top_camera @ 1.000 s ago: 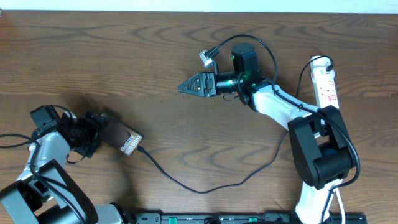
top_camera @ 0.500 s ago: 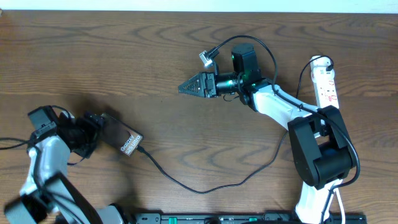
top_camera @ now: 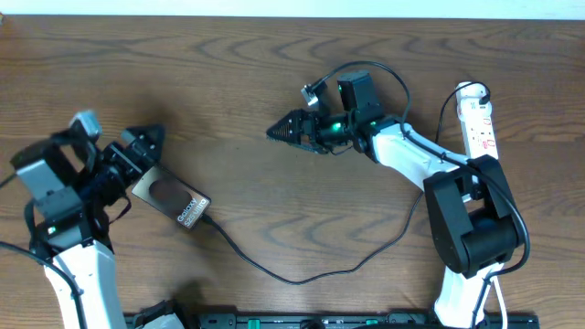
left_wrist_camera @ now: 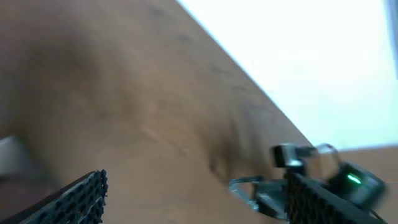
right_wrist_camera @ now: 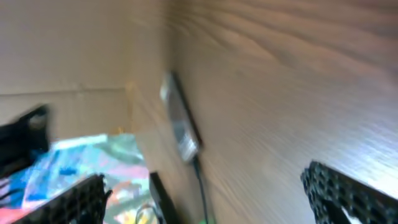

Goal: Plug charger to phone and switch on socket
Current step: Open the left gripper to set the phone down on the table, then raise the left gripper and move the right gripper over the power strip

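The phone [top_camera: 169,196] lies flat on the wooden table at the left, lettering toward its lower right end. The black charger cable [top_camera: 297,281] runs from that end in a long loop toward the right arm; its plug tip [top_camera: 208,219] sits against the phone's end. My left gripper [top_camera: 144,146] is open and empty, raised well above and left of the phone; in its wrist view [left_wrist_camera: 196,199] only table shows between the fingers. My right gripper [top_camera: 281,131] is open and empty mid-table, pointing left; its wrist view [right_wrist_camera: 205,190] shows the phone [right_wrist_camera: 180,124] edge-on far off. The white socket [top_camera: 478,114] lies at the far right.
The right arm's elbow [top_camera: 471,224] covers the socket's near end. A black bar [top_camera: 320,320] runs along the table's front edge. The right arm's gripper shows blurred in the left wrist view [left_wrist_camera: 311,180].
My left gripper has lifted up and away from the phone's left end. The phone still lies on the table. My right gripper has tilted slightly downward.
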Motion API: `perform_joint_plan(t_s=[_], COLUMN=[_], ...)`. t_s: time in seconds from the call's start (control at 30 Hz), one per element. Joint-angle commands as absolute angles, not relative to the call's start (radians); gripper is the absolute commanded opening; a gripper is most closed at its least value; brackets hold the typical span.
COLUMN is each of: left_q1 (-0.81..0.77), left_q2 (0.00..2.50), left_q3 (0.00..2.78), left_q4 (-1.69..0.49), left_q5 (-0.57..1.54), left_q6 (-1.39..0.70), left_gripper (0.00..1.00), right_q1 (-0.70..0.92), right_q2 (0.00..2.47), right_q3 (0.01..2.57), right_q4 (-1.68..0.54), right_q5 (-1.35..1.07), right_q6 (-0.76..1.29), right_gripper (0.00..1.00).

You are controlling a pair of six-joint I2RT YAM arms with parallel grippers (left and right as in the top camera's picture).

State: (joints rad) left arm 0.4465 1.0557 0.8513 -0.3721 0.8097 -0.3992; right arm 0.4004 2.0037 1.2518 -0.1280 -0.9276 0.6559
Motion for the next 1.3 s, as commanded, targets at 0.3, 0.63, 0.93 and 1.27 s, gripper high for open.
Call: perform_joint_plan(t_s=[0.3, 0.63, 0.93, 1.27], left_q1=[0.074, -0.163, -0.209, -0.209], left_q2=[1.153, 1.219, 1.219, 1.219], left_q3=[0.986, 0.986, 0.986, 0.986], left_q4=[-0.437, -0.478, -0.477, -0.467], left_q5=[0.461, 0.235, 0.189, 0.189], left_q6=[-0.401, -0.400, -0.398, -0.398], left_gripper=[0.89, 0.89, 0.89, 0.89], right_q1=[0.249, -0.183, -0.630, -0.646], right_q2=[1.950, 1.951, 2.000, 2.108], right_q3=[1.823, 2.202, 2.206, 2.204], right_q4=[-0.942, -1.134, -1.267, -1.406], right_q5=[-0.223, -0.430, -0.720, -0.723], right_q6=[0.340, 0.204, 0.023, -0.267], right_gripper=[0.99, 0.99, 0.99, 0.99])
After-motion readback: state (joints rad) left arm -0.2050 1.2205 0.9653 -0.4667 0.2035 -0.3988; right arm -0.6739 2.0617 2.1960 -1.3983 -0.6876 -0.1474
